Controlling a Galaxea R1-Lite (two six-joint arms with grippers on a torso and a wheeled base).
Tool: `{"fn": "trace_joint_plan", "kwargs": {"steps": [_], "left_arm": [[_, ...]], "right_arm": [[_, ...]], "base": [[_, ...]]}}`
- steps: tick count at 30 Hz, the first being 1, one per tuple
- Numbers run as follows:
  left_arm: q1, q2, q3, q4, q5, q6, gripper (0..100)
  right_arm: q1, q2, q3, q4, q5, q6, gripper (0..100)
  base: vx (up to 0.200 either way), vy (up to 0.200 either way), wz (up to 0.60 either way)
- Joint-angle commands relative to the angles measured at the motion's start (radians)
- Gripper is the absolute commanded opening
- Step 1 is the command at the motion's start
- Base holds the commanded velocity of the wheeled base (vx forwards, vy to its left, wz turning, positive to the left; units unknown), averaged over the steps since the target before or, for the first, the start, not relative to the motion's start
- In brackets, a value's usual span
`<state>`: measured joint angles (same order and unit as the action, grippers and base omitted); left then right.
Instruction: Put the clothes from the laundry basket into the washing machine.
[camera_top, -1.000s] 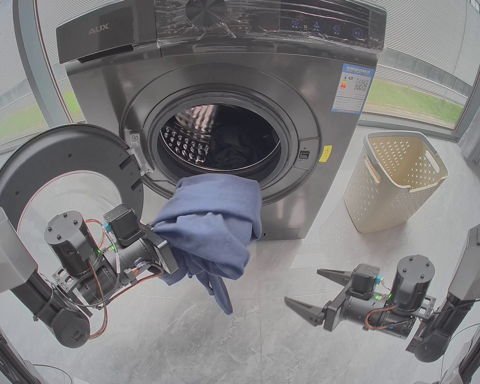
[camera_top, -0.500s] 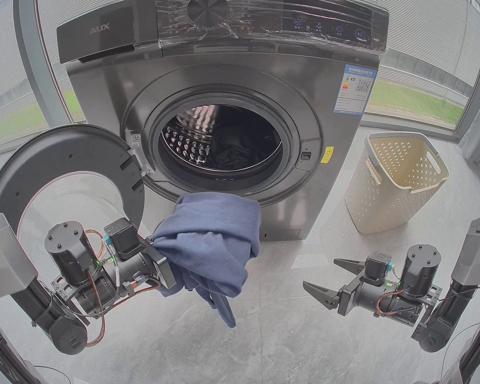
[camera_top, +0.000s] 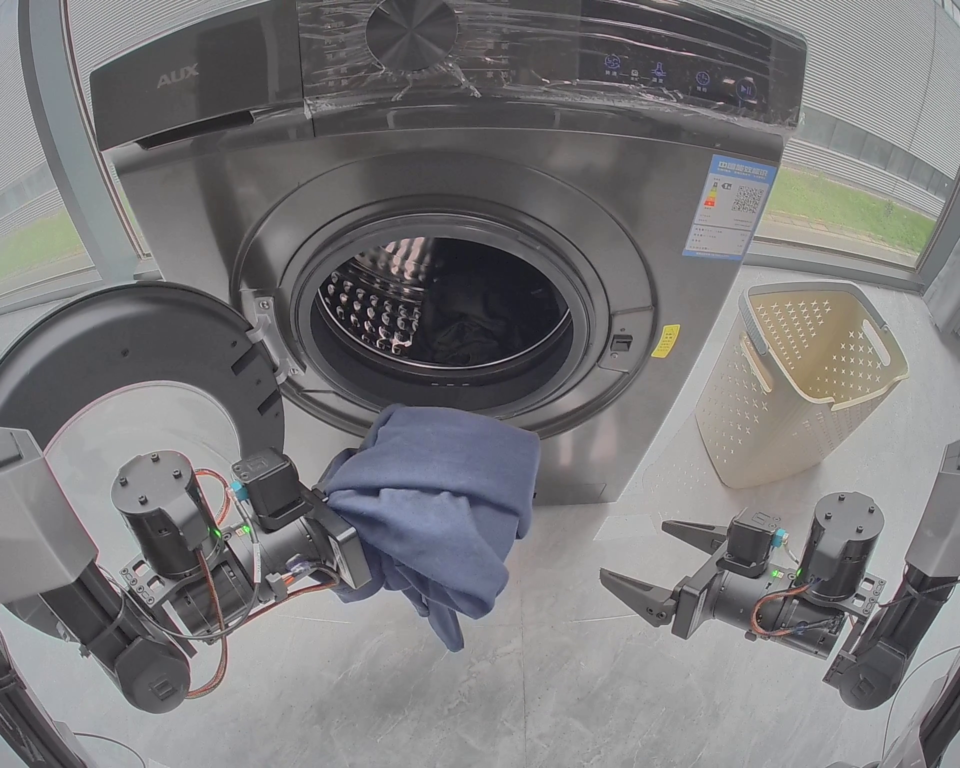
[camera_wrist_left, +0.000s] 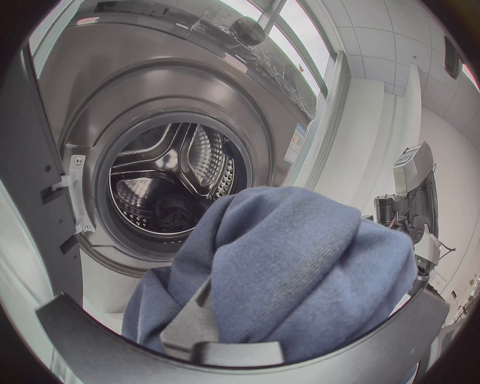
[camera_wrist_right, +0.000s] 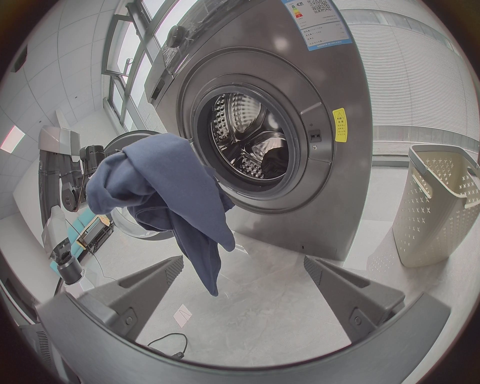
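Pale grey marbled floor (camera_top: 560, 700), daylit windows (camera_top: 880, 140) behind, green grass (camera_top: 850, 205) outside

- Bunched dark-blue knit garment (camera_wrist_left: 300, 270) drapes over the left gripper (camera_wrist_left: 225, 345), hiding most of it.
- Beyond it, grey metal washing machine (camera_wrist_left: 150, 85), round port open.
- Dark clothing (camera_wrist_left: 172, 217) lies in its shiny steel drum (camera_wrist_left: 200, 160).

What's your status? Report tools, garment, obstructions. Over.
Left tool shut on blue garment, held just below the drum opening. Right tool open, empty, low on the right. Door swung wide; nothing between garment and opening.
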<state>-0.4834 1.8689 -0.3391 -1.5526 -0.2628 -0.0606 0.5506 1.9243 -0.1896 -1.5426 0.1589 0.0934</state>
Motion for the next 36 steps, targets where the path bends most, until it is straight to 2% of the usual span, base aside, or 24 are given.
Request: {"fn": "trace_joint_plan", "kwargs": {"steps": [1, 20, 26, 28, 29, 31, 32, 34, 36], "left_arm": [[-0.006, 0.015, 0.003, -0.004, 0.0, -0.001, 0], [-0.04, 0.026, 0.006, -0.004, 0.002, -0.001, 0], [-0.063, 0.026, 0.014, -0.004, 0.004, -0.001, 0], [-0.08, 0.035, 0.011, -0.004, 0.033, -0.002, 0], [-0.095, 0.05, 0.005, -0.004, 0.073, -0.002, 0], [-0.126, 0.065, -0.006, -0.003, 0.125, -0.018, 0], [-0.138, 0.065, -0.006, -0.004, 0.129, -0.019, 0], [-0.182, 0.076, 0.005, -0.003, 0.123, -0.045, 0], [-0.198, 0.116, -0.011, -0.003, 0.125, -0.067, 0]], "right_arm": [[0.008, -0.005, 0.002, -0.001, 0.001, 0.0, 100], [0.017, -0.005, 0.004, -0.001, 0.001, 0.002, 100], [0.032, -0.008, 0.012, -0.001, 0.001, 0.002, 100], [0.038, -0.008, 0.012, -0.001, -0.001, 0.003, 100], [0.046, -0.01, 0.013, -0.001, -0.001, 0.003, 100], [0.06, -0.019, 0.012, -0.001, -0.002, 0.005, 100], [0.061, -0.024, 0.012, -0.001, -0.002, 0.005, 100], [0.068, -0.03, 0.012, -0.001, -0.002, 0.005, 100], [0.068, -0.03, 0.015, -0.001, -0.002, 0.005, 100]], "base": [[0.2, 0.0, 0.0], [0.2, 0.0, 0.0], [0.0, 0.0, 0.0], [0.0, 0.0, 0.0], [0.0, 0.0, 0.0], [0.0, 0.0, 0.0], [0.0, 0.0, 0.0], [0.0, 0.0, 0.0], [0.0, 0.0, 0.0]]}}
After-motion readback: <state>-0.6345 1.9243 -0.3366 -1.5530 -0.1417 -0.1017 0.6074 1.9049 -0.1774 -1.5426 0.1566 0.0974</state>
